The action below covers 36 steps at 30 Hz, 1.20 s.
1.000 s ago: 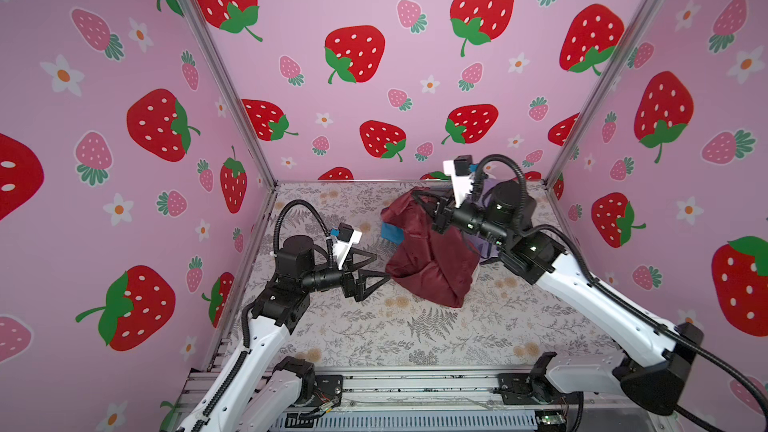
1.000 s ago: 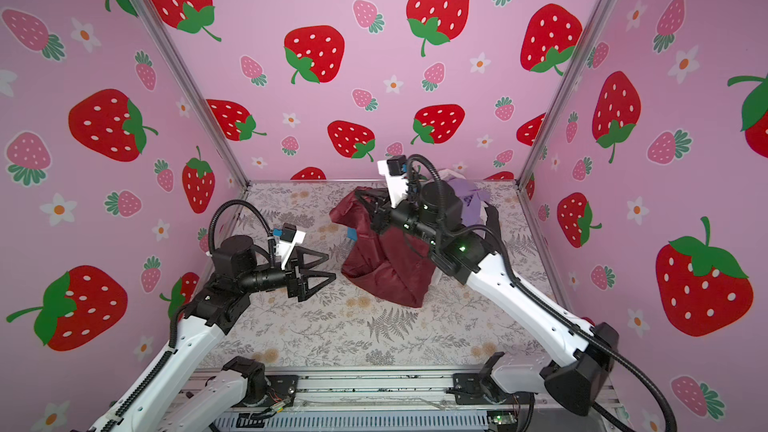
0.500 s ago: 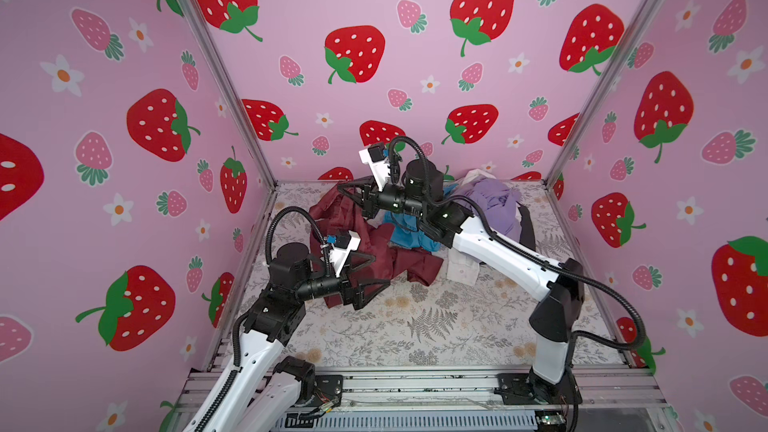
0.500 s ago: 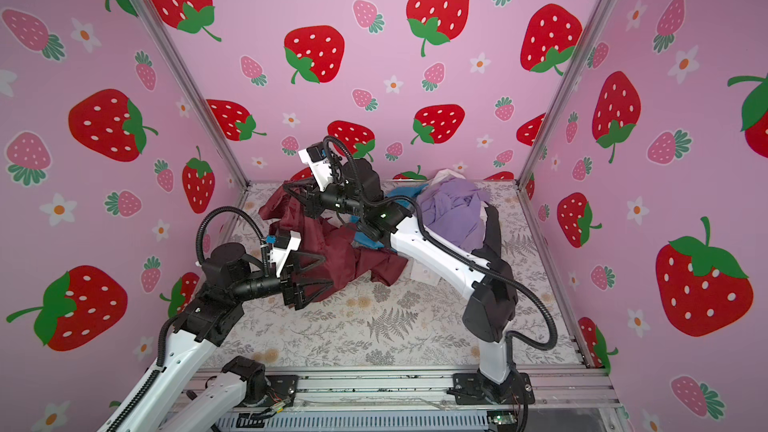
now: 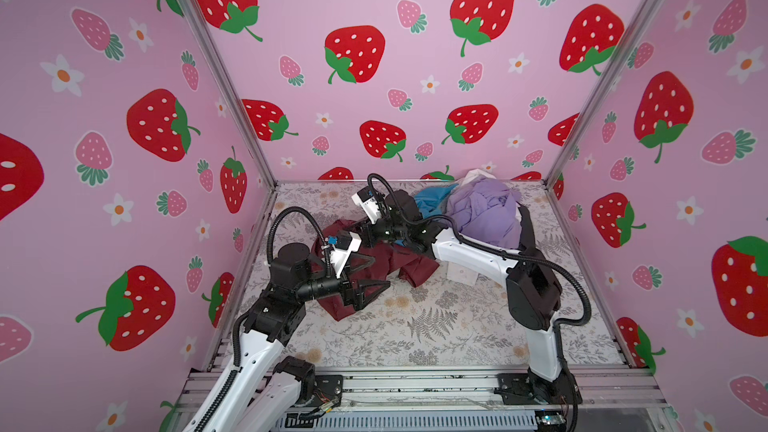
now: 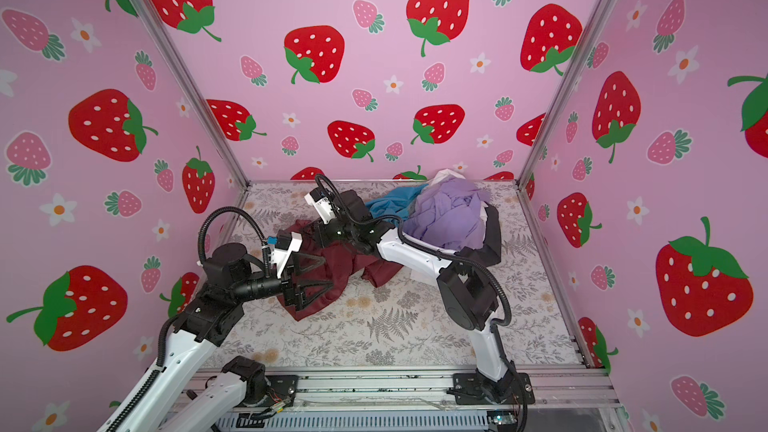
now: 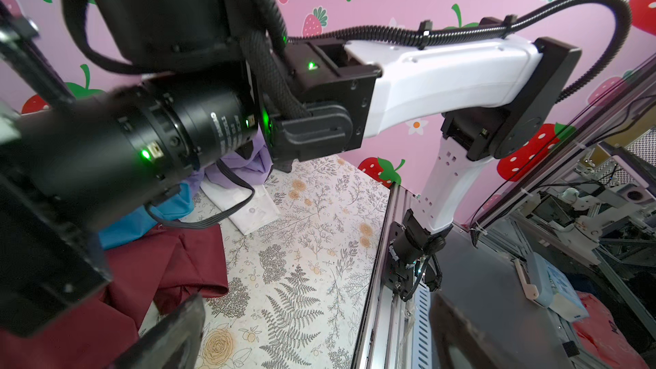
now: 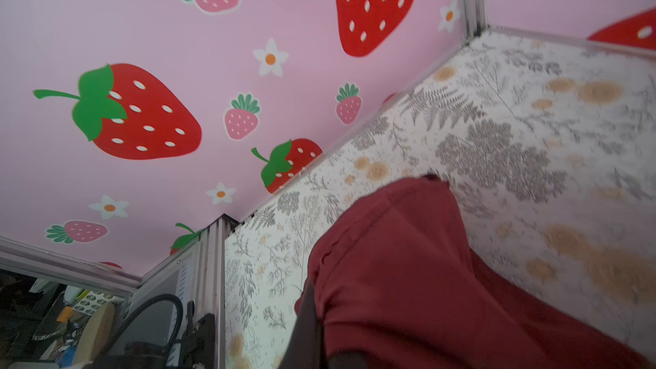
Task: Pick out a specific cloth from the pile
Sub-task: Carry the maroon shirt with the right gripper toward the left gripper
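You are in the pull-away step. Your right claw [image 5: 356, 231] is clenched on a raised fold of the large dark maroon garment of thin fabric [image 5: 401, 263], and the right wrist view shows that fabric draping from it. This garment lies mostly clear of the heap of lavender, blue, white and black garments [image 5: 486, 214], spread on the pale fern-printed surface [image 5: 436, 326] on the heap's side toward your left arm. Its trailing edge lies right against the heap's bright blue cloth [image 5: 430, 203]; I cannot tell whether any of it is caught underneath.

Your left claw [image 5: 376, 272] is released, jaws wide and grasping nothing, over the part of the maroon garment farthest from the heap. I cannot tell whether it touches the fabric.

Next, I judge, draw the trailing edge fully away from the heap, and watch that the blue cloth does not follow.
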Each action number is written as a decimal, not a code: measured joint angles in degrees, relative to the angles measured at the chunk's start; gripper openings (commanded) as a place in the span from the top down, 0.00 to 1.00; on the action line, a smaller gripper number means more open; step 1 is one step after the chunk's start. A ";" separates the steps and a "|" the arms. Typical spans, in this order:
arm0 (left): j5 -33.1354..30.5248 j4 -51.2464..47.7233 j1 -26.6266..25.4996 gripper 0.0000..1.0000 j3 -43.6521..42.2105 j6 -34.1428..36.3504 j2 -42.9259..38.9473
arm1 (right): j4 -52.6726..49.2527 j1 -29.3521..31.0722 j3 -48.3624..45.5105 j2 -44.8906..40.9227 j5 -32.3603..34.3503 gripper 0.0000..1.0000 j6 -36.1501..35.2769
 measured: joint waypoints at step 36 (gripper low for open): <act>-0.15 -0.02 -0.31 0.01 0.00 0.63 2.14 | -7.72 0.74 -18.05 1.55 7.41 0.49 -4.15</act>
